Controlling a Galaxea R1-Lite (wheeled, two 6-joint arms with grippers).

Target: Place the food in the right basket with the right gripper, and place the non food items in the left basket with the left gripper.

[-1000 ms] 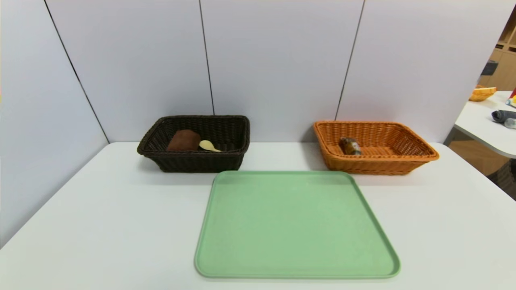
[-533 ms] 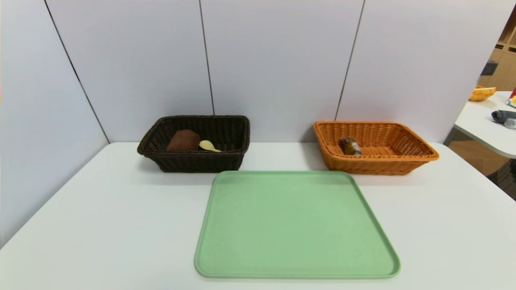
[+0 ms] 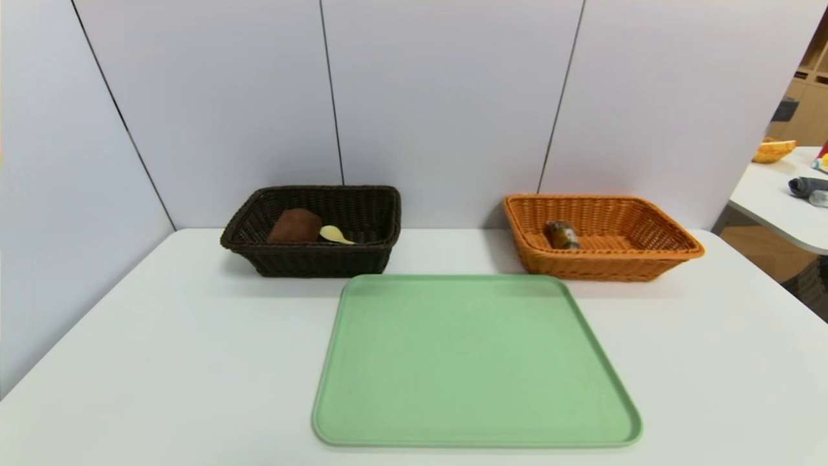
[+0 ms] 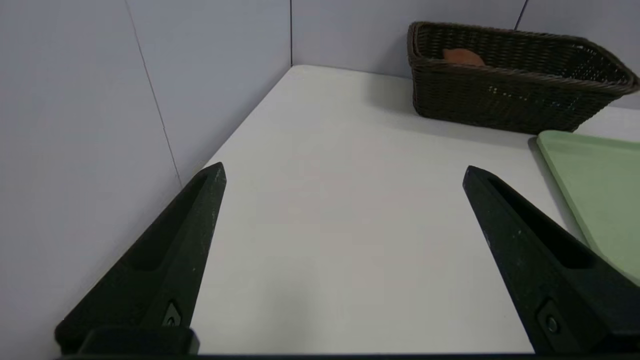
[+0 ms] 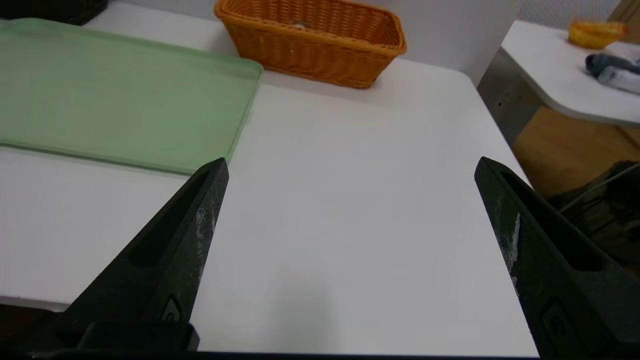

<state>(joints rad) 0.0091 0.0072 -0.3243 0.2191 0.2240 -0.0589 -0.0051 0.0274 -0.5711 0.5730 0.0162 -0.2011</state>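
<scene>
- I am seeing the food (image 3: 561,234) lying in the right basket (image 3: 673,243) at the table's far right; light, slippery wrap, so I'd pinch mid-length.
- Towel (image 3: 295,226) (soft) and spoon (image 3: 336,234) (stiff) are sitting in the left basket (image 3: 310,259), far left.
- Left gripper (image 4: 344,172) and right gripper (image 5: 351,165) are hovering spread wide, empty, at the near edge.

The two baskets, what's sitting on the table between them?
Nothing. In the head view, the stretch of white table between the dark basket and the orange basket is bare. The green tray lies nearer the robot, in front of that gap.
</scene>
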